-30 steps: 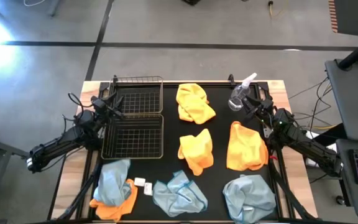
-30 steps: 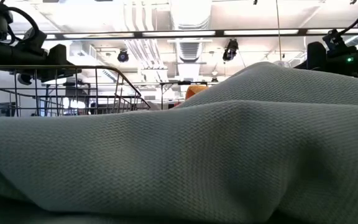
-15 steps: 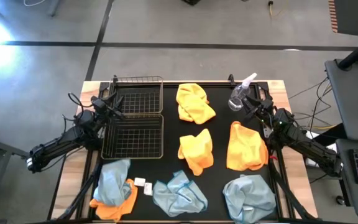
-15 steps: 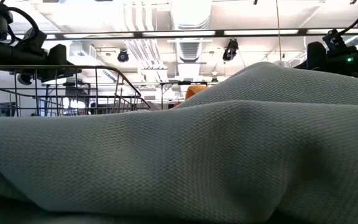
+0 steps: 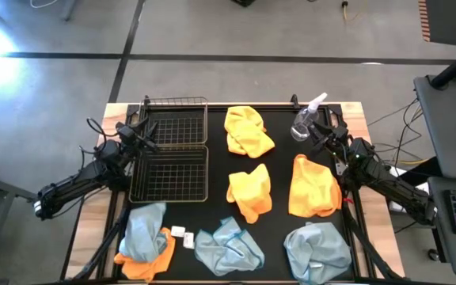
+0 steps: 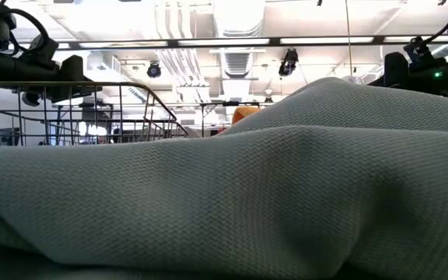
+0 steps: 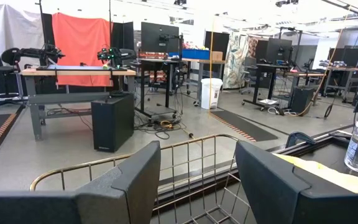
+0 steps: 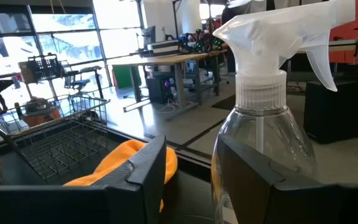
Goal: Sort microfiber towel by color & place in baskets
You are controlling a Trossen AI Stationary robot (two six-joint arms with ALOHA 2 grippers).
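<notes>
Three orange-yellow towels lie crumpled on the black mat [image 5: 248,131], [image 5: 250,191], [image 5: 313,186]. Blue-grey towels lie along the near edge [image 5: 226,245], [image 5: 317,249]; a third one [image 5: 145,228] rests on another orange towel [image 5: 145,263]. One blue-grey towel [image 6: 224,202] fills the low view. Two brass-coloured wire baskets stand side by side at the left, far [image 5: 176,119] and near [image 5: 169,174]. My left gripper [image 5: 145,136] [image 7: 197,180] hovers open over the baskets' left rim. My right gripper [image 5: 317,134] [image 8: 188,174] is open just beside the spray bottle [image 8: 263,137].
The clear spray bottle [image 5: 305,120] stands at the mat's far right corner, close to my right fingers. A small white tag [image 5: 182,234] lies near the left blue-grey towel. Bare mat shows between the towels and the baskets. The wooden table edge [image 5: 93,229] frames the mat.
</notes>
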